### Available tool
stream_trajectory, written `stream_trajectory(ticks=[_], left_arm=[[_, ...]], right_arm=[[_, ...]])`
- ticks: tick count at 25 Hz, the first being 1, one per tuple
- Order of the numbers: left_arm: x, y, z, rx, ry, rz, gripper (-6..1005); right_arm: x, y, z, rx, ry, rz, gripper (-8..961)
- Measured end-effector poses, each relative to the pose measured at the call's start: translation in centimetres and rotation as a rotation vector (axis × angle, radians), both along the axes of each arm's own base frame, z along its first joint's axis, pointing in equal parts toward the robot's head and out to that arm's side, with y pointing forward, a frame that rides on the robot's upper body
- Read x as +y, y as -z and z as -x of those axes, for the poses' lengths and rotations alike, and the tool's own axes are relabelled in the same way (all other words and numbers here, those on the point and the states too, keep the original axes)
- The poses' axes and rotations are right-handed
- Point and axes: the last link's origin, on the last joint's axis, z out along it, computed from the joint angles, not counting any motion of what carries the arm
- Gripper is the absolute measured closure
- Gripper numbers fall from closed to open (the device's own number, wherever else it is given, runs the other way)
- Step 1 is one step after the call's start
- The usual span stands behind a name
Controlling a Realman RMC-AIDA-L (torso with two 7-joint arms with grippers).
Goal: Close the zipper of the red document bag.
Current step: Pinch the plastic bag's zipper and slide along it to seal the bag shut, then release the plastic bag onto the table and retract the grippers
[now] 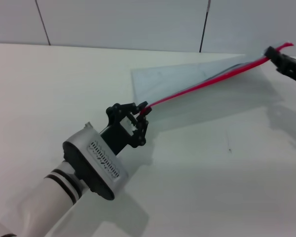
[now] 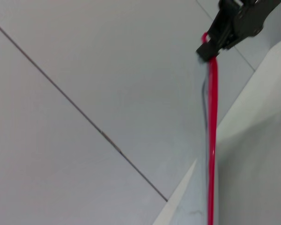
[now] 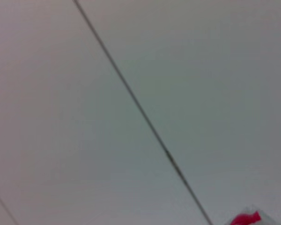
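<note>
Red zipper (image 1: 207, 81) runs taut between our left gripper (image 1: 142, 111), pinching its near end, and right gripper (image 1: 274, 52), clamping the far end (bag (image 1: 177, 79) lifted off the table (image 1: 212, 163)); overpulling could slip either grip.

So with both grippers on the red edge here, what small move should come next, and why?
Probably the left gripper opens and lets the bag's near end down onto the table. Both pinch opposite ends, the document bag hangs taut between them, and a gap near the far end suggests it isn't shut.
</note>
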Motion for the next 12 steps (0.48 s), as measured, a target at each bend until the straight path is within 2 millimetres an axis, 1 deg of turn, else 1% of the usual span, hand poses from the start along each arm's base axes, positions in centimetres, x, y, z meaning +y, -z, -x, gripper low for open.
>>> stream_trajectory(ticks=[4, 12], left_arm=[[-0.19, -0.19, 0.55, 0.005, -0.011, -0.007, 920], [-0.10, -0.38, 0.70, 0.004, -0.015, -0.014, 932]], right_arm=[[-0.43, -0.74, -1.08, 0.004, 0.029, -0.031, 937], [-0.30, -0.65, -0.78, -0.017, 0.009, -0.024, 937]])
